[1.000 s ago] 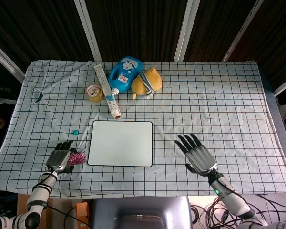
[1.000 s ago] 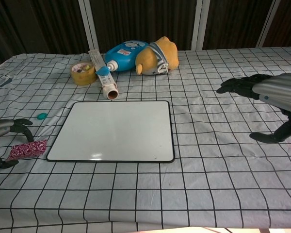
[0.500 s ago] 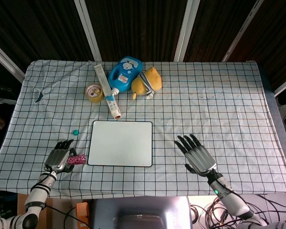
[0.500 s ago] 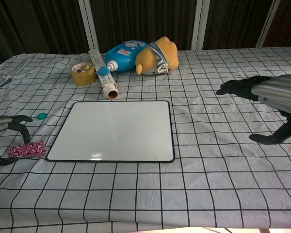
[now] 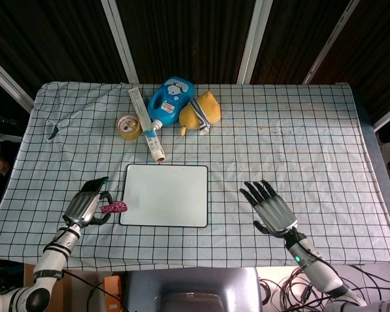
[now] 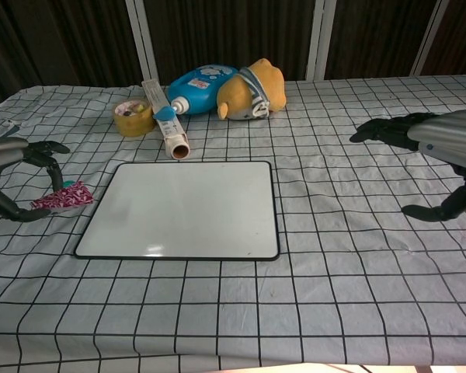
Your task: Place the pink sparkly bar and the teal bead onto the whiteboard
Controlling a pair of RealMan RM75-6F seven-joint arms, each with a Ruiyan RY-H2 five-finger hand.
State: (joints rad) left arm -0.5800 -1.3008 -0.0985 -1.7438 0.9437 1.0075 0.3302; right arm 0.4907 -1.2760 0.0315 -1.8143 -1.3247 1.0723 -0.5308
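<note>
Pink sparkly bar [image 5: 114,208] pinched in left hand [image 5: 86,207] fingers [image 6: 46,150], beside whiteboard [image 5: 164,195]; right hand [image 5: 271,210] fingers spread, holding nothing.

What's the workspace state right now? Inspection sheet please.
Surface: checked tablecloth over the table, wrinkled.
Job's things: pink sparkly bar pinched in left hand, beside the whiteboard, not on it; teal bead mostly hidden behind the bar, on the cloth.
Clutter: blue bottle, yellow plush toy, tape roll, tube, all behind the board.
Hands: left holds the bar; right hand open, fingers spread, holding nothing.
Cables: some at the lower right off the table.
Surroundings: dark panels with white posts.
</note>
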